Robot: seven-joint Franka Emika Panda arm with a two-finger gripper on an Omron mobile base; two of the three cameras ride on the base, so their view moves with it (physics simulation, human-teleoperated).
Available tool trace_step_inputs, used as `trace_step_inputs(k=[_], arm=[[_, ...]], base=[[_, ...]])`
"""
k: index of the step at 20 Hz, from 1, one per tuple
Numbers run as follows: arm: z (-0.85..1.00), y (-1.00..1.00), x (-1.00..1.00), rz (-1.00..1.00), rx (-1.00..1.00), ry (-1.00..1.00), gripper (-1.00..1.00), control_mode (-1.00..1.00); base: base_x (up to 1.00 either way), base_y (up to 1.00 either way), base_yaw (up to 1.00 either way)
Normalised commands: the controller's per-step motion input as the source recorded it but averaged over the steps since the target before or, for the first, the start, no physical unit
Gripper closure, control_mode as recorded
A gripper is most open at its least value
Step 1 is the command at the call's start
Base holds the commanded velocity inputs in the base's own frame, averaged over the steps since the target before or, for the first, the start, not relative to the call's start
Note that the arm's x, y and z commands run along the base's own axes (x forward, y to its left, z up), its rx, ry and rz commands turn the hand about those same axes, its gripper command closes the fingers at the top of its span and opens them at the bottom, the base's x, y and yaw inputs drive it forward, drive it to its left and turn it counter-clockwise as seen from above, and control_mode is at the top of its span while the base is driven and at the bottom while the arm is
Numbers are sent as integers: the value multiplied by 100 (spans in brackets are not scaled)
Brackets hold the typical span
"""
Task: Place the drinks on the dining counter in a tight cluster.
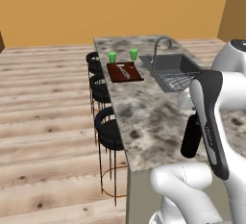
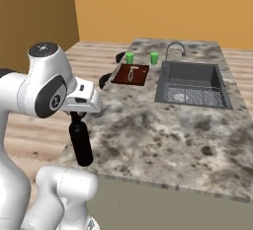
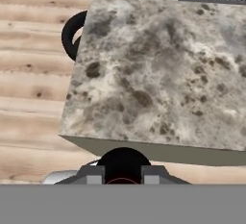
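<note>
Gripper (image 2: 77,117) clamped on neck of black wine bottle (image 2: 81,145), upright at near corner of dining counter (image 2: 163,135); contact with top unclear.

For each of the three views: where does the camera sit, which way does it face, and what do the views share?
Left base view: behind the arm's left, facing forward-down over the dining counter; arm lower right, holding the wine bottle.
Right base view: behind its right; arm lower left, gripper shut on the bottle's neck.
Hand view: on the hand, looking down past the bottle top at the counter edge.
Shared by both base views: sink, green cups, cutting board.
</note>
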Motion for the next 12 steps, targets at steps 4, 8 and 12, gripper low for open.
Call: trace_step_inputs(k=[4, 8, 12], arm=[[0, 39, 77, 0, 0, 0, 100, -100], [0, 32, 92, 0, 0, 0, 100, -100], [0, -11, 87, 0, 3, 2, 100, -100]], base=[[0, 0, 0], [0, 0, 0], [0, 0, 0]])
